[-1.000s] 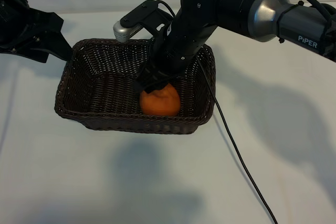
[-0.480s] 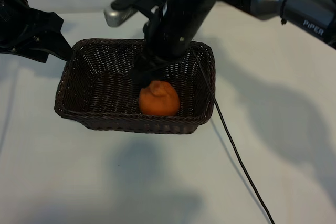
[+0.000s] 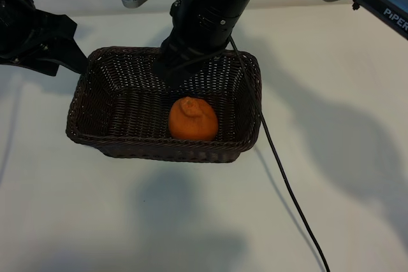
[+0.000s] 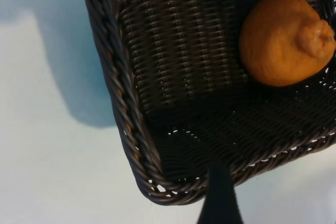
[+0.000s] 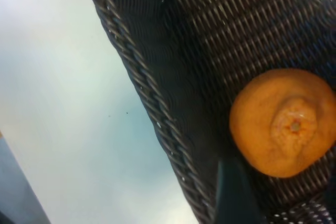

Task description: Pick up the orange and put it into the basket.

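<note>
Exterior view: your right gripper (image 3: 171, 76) has lifted clear, released; orange (image 3: 192, 119) rests in basket (image 3: 86, 109) — placement done.

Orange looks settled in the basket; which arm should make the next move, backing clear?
Right. The right gripper hangs directly above the orange inside the basket, holding nothing, so it has to clear out. The left gripper sits parked outside the basket's corner.

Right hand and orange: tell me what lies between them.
Nothing but open air; the exterior view shows the right hand above the orange, clear of it.
</note>
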Robot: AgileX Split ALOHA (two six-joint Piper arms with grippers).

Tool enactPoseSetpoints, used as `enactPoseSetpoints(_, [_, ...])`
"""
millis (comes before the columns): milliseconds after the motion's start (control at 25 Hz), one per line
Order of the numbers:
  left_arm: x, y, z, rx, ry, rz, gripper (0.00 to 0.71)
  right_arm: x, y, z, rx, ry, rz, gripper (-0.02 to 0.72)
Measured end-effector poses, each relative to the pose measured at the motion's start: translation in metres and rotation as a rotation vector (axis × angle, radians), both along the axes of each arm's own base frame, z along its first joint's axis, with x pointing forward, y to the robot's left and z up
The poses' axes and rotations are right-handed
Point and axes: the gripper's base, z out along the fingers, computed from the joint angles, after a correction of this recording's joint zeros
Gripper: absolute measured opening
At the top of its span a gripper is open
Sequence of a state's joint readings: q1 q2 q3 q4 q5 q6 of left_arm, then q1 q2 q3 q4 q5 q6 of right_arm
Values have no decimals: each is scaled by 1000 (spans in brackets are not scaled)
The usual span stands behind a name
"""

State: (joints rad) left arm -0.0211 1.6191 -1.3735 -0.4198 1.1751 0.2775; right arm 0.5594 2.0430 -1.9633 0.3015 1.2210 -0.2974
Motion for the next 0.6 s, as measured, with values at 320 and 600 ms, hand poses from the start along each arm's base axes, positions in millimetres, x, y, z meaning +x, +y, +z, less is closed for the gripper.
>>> enactPoseSetpoints(320, [0,0,0,0,0,0,559,-2,-10,13,-47,-50,-47,286])
enactPoseSetpoints(600, [0,0,0,0,0,0,559,-15,-36,19,-192,-111,-106,264])
